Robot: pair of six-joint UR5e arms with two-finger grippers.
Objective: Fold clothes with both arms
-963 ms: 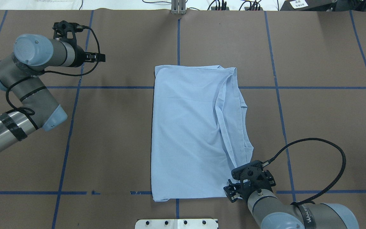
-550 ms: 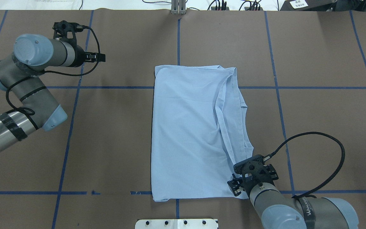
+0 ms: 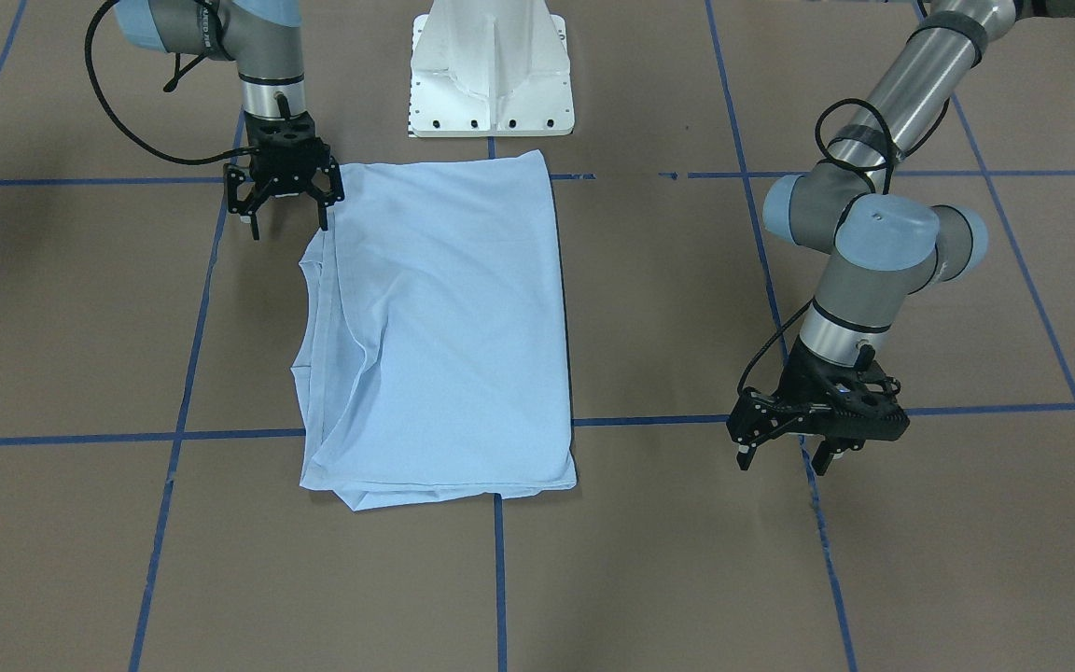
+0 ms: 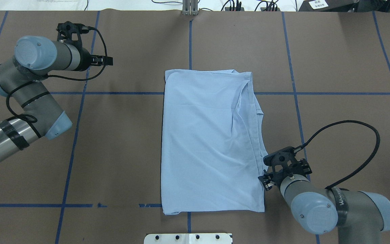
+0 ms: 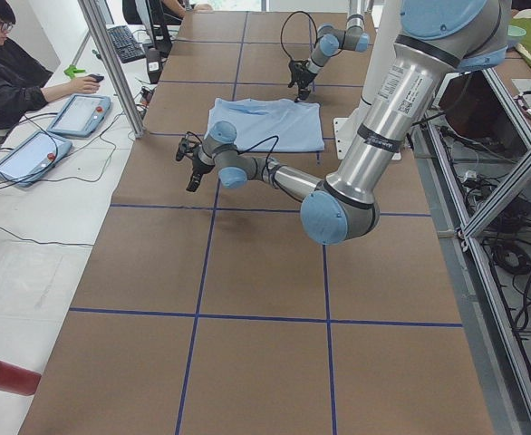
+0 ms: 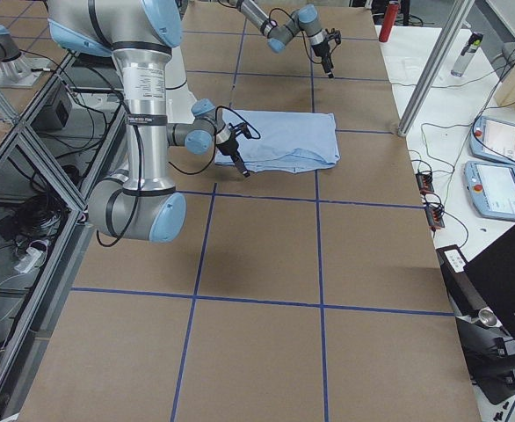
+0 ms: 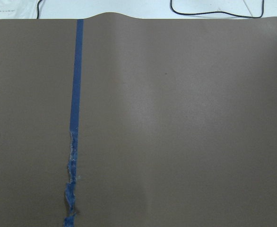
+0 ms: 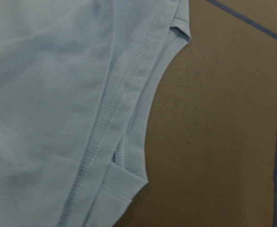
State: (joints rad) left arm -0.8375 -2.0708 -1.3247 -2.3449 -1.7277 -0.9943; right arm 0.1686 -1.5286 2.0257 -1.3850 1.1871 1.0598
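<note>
The light blue T-shirt (image 4: 208,142) lies folded into a tall rectangle at the table's middle, with hems and a sleeve edge stacked along its right side (image 8: 129,94). My right gripper (image 3: 288,222) stands open over that side near the robot. One fingertip (image 3: 323,220) is at the cloth's edge and the other is over bare table. From overhead the right gripper (image 4: 276,171) is plainly visible in front of its wrist. My left gripper (image 3: 783,459) hangs open and empty over bare table, far to the shirt's left. The chest print and labels are hidden.
Blue tape lines (image 4: 190,44) cross the brown table cover. The white pedestal base (image 3: 491,75) stands just behind the shirt's near edge. A person (image 5: 12,72) sits beside tablets (image 5: 30,154) past the far edge. A red cylinder (image 5: 7,376) lies off the table's left end.
My right gripper has moved away from the shirt's near right corner, farther out along its right edge, and that corner now lies uncovered and flat. The left arm has not moved.
</note>
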